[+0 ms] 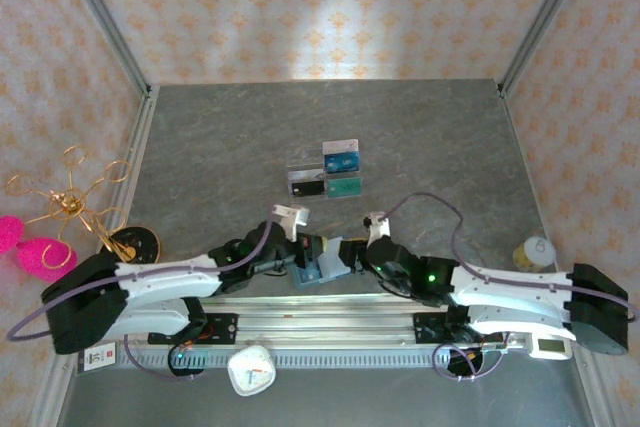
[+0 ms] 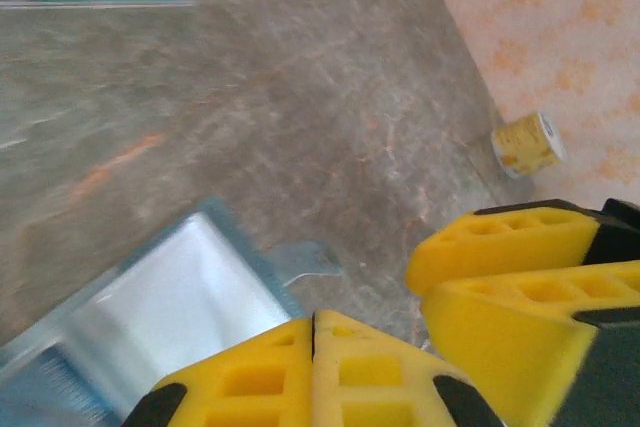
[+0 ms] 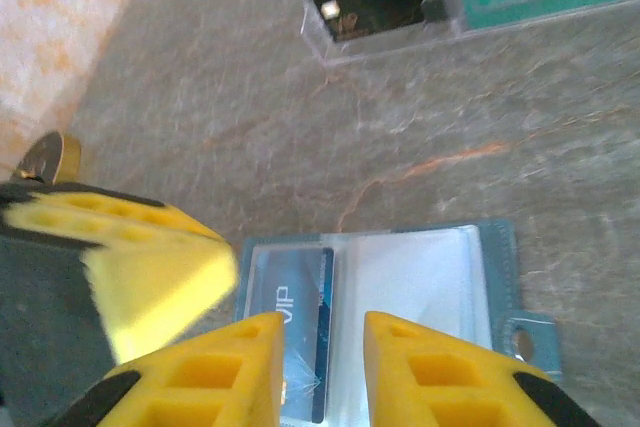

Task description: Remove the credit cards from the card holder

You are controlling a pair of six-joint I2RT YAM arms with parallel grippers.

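1. Card holder (image 1: 322, 265) lies open on the counter (image 1: 220, 147) at the near edge, under the two grippers.
2. Right wrist view: a dark blue card (image 3: 295, 307) sits in the holder's left sleeve, not pulled out. The right sleeve looks pale and empty.
3. Right gripper (image 3: 322, 327) hovers over the holder's pale right side, jaws a little apart and gripping nothing. The card's lower edge shows in the gap.
4. Left gripper (image 2: 312, 347) has its jaws closed flush above the holder's middle. I can't tell if the cover is pinched between them.
5. Further out, a clear tray (image 1: 291, 172) holds a black card (image 1: 305, 187) and a teal-green card (image 1: 345, 187).
6. A silvery card (image 1: 340, 146) and a bright blue card (image 1: 342, 161) lie on the far side of the tray, well apart from the holder.
7. Progress, as a judgement: those two are probably the cards already out. At least the dark blue card is left to take out, so the task isn't done.
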